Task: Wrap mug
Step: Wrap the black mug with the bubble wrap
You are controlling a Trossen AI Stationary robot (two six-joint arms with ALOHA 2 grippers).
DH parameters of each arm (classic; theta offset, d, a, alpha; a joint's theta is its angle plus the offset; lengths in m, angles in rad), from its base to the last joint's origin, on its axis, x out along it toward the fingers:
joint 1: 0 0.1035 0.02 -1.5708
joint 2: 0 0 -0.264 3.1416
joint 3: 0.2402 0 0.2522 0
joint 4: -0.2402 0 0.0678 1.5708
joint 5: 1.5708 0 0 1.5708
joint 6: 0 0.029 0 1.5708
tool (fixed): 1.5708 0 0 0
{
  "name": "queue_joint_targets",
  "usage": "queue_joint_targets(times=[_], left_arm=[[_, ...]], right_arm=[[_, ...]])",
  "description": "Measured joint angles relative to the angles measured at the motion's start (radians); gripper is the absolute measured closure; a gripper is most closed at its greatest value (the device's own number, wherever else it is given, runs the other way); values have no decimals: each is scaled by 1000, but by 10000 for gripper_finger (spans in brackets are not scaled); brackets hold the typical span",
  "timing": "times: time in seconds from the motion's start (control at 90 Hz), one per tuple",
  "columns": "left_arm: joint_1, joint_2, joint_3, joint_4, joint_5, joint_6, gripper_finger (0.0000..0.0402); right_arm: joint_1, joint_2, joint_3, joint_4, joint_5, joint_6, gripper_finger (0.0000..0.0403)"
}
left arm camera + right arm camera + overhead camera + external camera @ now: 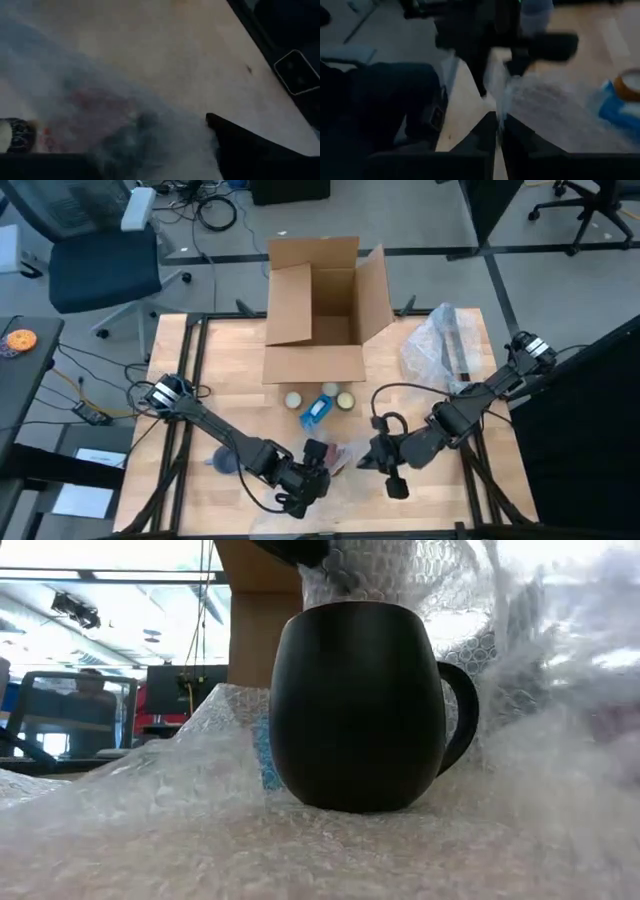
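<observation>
Grey office floor with chairs and cables surrounds a wooden desk [180, 380]. At its far edge stands an open cardboard box [320, 305], with a heap of bubble wrap [445, 345] to the right of it. Just before the box lie 2 tape rolls [293, 400] and a blue pack [318, 412] between them. Near the front edge, a sheet of wrap [330, 850] is spread out, and the black mug [365, 705] stands upright on it, handle to the right in the low view, wrap rising behind it. The left hand [310, 470] sits low at the sheet's left side; I cannot tell whether its fingers are open or closed. The right hand [498, 122] is at the sheet's right side, its fingers closed on the edge of the wrap.
</observation>
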Motion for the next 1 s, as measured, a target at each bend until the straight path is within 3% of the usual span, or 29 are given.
queue_joint_targets(times=[0.356, 0.756, 1.0], left_arm=[[-3, 0, 0, -8, -3, -1, 218], [-29, 0, -2, -54, -7, -41, 219], [-46, 2, -3, -89, 2, -95, 219]], right_arm=[[-92, 44, 0, 230, -12, -201, 403], [-175, 197, 2, 266, -56, -160, 403], [-213, 255, 3, 276, -184, -105, 403]])
